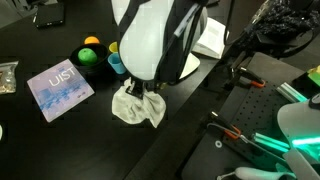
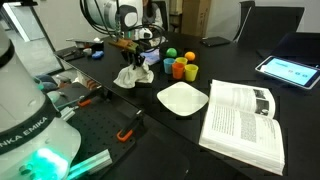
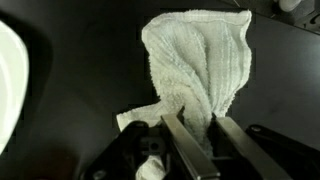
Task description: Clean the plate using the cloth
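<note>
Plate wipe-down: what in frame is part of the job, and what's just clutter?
Job:
- cloth, pinched in the shut claw
- white square plate, bare, apart from the cloth

Lying about:
- open book
- blue-and-white booklet
- tablet
- orange cup
- green ball

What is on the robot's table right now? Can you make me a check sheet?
surface: black table, busy in places.
job's things: cloth bunched up in the gripper; white plate bare, apart from the cloth.
clutter: open book beside the plate; blue booklet; coloured cups; tablet.
grippers: gripper shut on the cloth.
cables: black ones along the robot arm.
surroundings: dark chair behind the table.
</note>
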Controlling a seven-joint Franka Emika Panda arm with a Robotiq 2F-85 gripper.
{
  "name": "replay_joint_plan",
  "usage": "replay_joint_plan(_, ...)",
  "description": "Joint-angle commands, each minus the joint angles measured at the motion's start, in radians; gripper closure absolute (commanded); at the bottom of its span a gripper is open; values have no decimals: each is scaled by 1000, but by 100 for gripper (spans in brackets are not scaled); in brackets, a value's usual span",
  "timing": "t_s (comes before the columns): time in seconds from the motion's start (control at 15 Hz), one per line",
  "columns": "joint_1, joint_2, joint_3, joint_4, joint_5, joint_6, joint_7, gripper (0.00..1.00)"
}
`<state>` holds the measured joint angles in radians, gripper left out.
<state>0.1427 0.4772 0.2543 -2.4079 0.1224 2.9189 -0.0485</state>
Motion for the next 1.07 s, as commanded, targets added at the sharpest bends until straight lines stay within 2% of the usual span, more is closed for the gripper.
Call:
replay_joint_plan(0.0, 41, 38, -39, 41, -64, 34, 12, 56)
replay_joint_plan(0.2, 55, 51, -62, 55, -89, 31, 19, 35)
replay_joint_plan(0.27, 27, 40, -35, 38, -72, 12, 9, 52)
replay_joint_plan(0.4, 31, 46, -44, 46, -78, 12, 9, 36)
replay_joint_plan(0.87, 33, 47, -45, 47, -79, 12, 9, 35)
replay_joint_plan(0.93, 33, 47, -45, 47, -79, 12, 9, 10)
replay_joint_plan(1.0, 38, 39, -50, 43, -81, 20, 15, 9)
